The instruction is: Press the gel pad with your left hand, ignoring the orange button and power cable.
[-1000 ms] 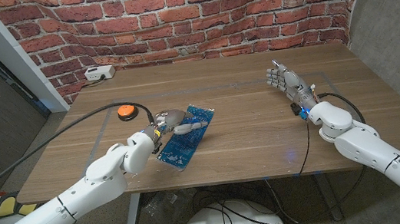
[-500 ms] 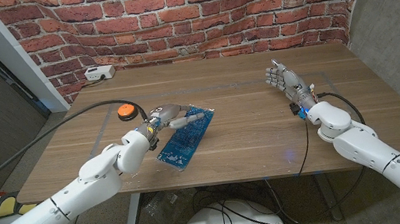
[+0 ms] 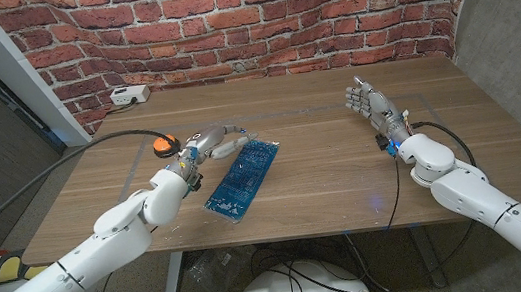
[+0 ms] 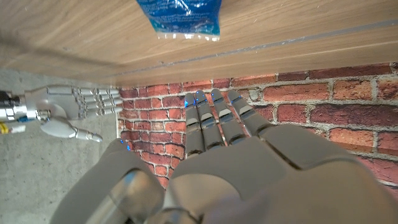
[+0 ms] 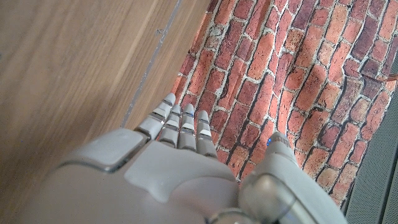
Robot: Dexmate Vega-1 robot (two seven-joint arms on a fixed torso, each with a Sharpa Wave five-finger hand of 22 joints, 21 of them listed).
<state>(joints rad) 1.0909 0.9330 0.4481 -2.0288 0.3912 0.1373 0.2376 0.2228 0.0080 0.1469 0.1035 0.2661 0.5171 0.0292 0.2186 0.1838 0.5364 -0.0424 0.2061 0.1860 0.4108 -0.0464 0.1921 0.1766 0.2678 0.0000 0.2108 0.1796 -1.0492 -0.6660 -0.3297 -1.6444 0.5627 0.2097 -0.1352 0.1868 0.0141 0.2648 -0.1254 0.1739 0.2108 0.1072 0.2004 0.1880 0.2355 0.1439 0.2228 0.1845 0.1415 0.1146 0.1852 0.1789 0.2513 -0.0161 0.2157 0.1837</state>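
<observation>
Button (image 3: 165, 144) just left of gel pad (image 3: 242, 176)

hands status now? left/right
Left hand: open, holding nothing, beside the gel pad.
Right hand: open, holding nothing.

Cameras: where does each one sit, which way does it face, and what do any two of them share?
Head view: on the robot's head, looking down the wooden table at the blue gel pad, orange button and both arms.
Left wrist view: behind the left hand, facing the brick wall, turned upside down.
Right wrist view: behind the right hand, facing the wall.
Shared: head and left wrist views both show the gel pad and right hand.
</observation>
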